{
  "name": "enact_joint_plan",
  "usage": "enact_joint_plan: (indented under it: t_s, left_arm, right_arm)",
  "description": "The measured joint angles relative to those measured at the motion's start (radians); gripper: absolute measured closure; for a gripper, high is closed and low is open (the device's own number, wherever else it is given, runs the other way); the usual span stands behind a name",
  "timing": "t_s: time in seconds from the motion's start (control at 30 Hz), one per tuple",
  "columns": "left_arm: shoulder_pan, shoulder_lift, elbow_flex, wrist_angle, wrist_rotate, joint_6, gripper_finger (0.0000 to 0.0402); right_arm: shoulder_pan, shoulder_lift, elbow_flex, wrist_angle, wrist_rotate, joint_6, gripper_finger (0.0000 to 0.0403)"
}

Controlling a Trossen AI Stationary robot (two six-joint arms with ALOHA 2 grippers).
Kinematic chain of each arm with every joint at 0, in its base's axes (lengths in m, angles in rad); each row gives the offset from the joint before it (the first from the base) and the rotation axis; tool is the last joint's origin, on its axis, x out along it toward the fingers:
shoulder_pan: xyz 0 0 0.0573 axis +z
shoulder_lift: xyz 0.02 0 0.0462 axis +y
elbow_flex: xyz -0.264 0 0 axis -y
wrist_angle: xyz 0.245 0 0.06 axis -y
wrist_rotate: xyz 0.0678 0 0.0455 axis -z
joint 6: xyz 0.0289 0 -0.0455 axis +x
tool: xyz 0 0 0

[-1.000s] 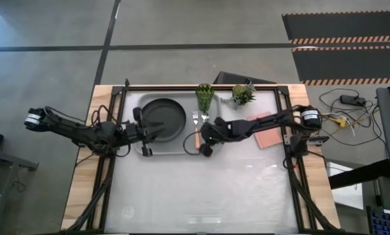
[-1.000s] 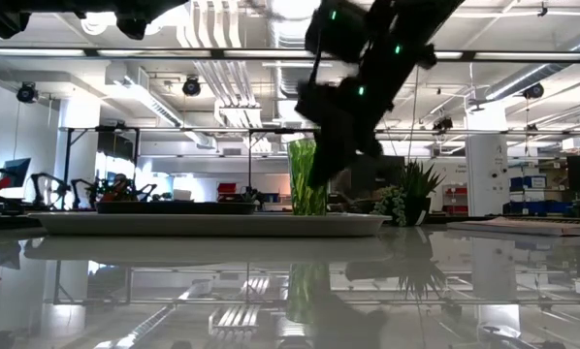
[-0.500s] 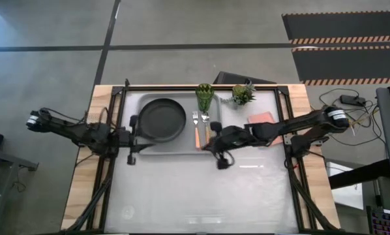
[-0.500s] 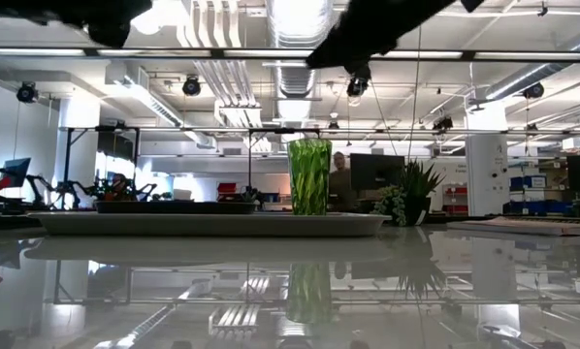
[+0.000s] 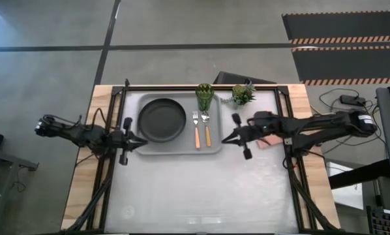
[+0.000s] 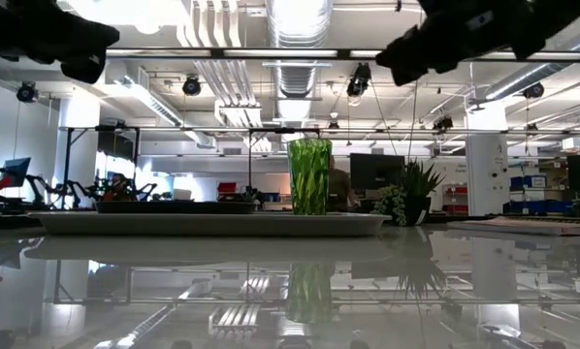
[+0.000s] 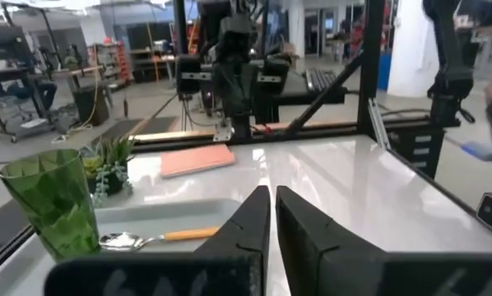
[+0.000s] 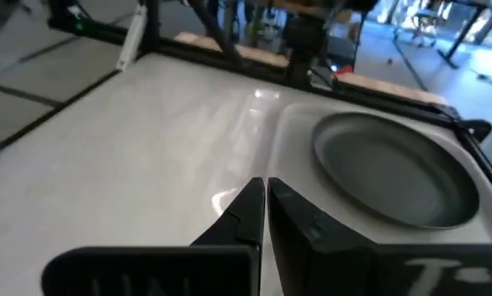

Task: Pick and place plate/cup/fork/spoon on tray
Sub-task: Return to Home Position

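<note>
The grey tray (image 5: 179, 147) lies at the table's far middle. On it the black plate (image 5: 162, 120) sits to the left. The fork (image 5: 196, 128) and the spoon (image 5: 207, 128) lie side by side to the right, orange handles toward the near edge. The green cup (image 5: 204, 97) stands upright in the tray's far right corner. My left gripper (image 5: 141, 140) is shut and empty at the tray's near left corner. My right gripper (image 5: 222, 139) is shut and empty just off the tray's right rim. The right wrist view shows the plate (image 8: 394, 177). The left wrist view shows the cup (image 7: 53, 201) and the spoon (image 7: 160, 238).
A small potted plant (image 5: 242, 94) stands right of the cup at the far edge. A flat pink rectangle (image 5: 268, 140) lies under the right arm. The white table top (image 5: 201, 189) stretches toward the near edge, framed by black rails (image 5: 287, 130).
My left gripper has drawn back from over the plate toward the table's left edge. My right gripper has risen from low over the fork and spoon and gone toward the table's right edge, off the tray. The tableware has stayed in place.
</note>
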Motion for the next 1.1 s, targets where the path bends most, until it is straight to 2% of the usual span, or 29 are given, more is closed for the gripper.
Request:
enact_joint_plan:
  t_s: [0.17, 0.57, 0.87, 1.1]
  left_arm:
    - [0.000, -0.083, -0.045, -0.003, -0.006, -0.026, 0.0401]
    - [0.000, -0.212, -0.134, -0.010, -0.007, -0.052, 0.0400]
    - [0.000, -0.219, -0.195, 0.017, -0.006, -0.133, 0.0400]
    - [0.000, -0.197, -0.202, 0.041, 0.002, -0.129, 0.0400]
  right_arm:
    - [-0.057, -0.134, -0.097, 0.010, -0.060, 0.019, 0.0394]
    - [-0.081, -0.438, -0.218, -0.080, -0.069, 0.036, 0.0394]
    - [-0.121, -0.628, -0.309, -0.086, -0.068, 0.060, 0.0394]
    - [-0.171, -0.756, -0.379, -0.111, -0.068, 0.072, 0.0394]
